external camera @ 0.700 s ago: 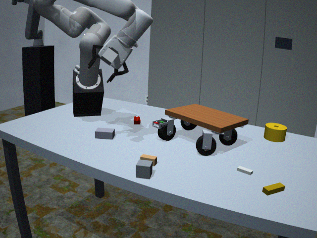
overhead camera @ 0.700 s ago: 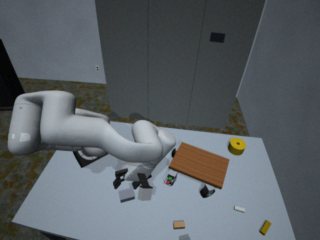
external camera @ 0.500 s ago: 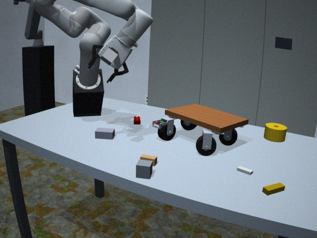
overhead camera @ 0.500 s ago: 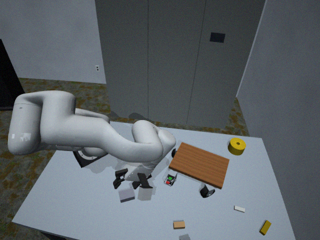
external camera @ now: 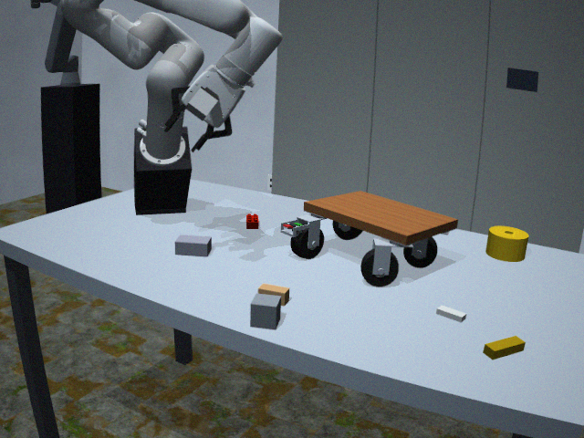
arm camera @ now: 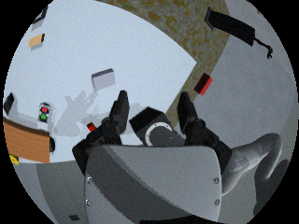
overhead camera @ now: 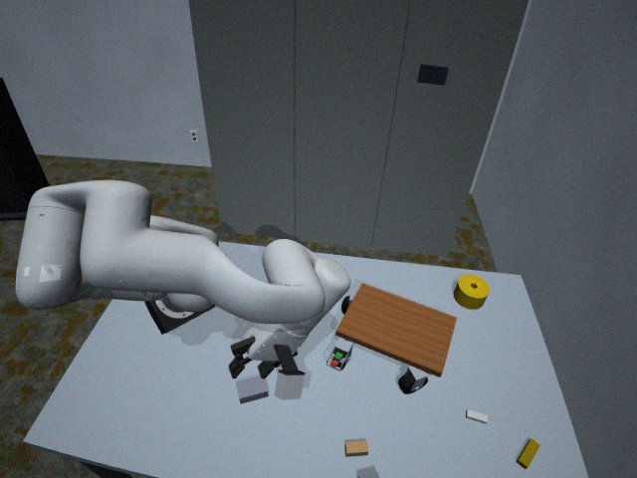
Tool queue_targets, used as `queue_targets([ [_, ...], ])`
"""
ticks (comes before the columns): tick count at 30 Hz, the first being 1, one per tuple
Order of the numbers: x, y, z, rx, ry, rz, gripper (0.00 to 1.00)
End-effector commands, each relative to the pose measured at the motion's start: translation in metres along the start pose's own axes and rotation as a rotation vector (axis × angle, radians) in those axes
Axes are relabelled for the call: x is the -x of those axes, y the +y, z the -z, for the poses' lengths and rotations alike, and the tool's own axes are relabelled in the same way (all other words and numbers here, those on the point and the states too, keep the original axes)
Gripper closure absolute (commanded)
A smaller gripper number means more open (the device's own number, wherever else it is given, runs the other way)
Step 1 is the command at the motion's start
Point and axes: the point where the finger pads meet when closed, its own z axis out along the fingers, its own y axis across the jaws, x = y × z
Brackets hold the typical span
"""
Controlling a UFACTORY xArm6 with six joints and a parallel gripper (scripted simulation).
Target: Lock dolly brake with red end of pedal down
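Your fingers point(external camera: 213, 133) hang partly open and closing, empty, touching nothing, high above the table point(external camera: 141, 277). Well below and off to one side, the pedal point(external camera: 295, 224) on the dolly's point(external camera: 381, 214) nearest caster point(external camera: 307, 241) looks roughly level, its red end not visibly down. The brake appears unlocked, so approach and press both remain.
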Motion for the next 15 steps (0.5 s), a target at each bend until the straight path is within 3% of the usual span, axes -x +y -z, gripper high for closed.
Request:
queue_targets([
  [1,-0.002,-0.025,0.005,-0.061,0.025,0.058,1.0],
  [3,-0.003,-0.057,0.013,-0.14,0.06,0.14,1.0],
  [8,-0.002,-0.077,0.018,-0.189,0.082,0.193,1.0],
  [9,0.001,-0.098,0.024,-0.242,0.105,0.252,1.0],
  [13,0.001,-0.098,0.024,-0.242,0.105,0.252,1.0],
  [14,0.004,-0.12,0.031,-0.297,0.13,0.314,1.0],
  [15,0.004,-0.12,0.031,-0.297,0.13,0.314,1.0],
])
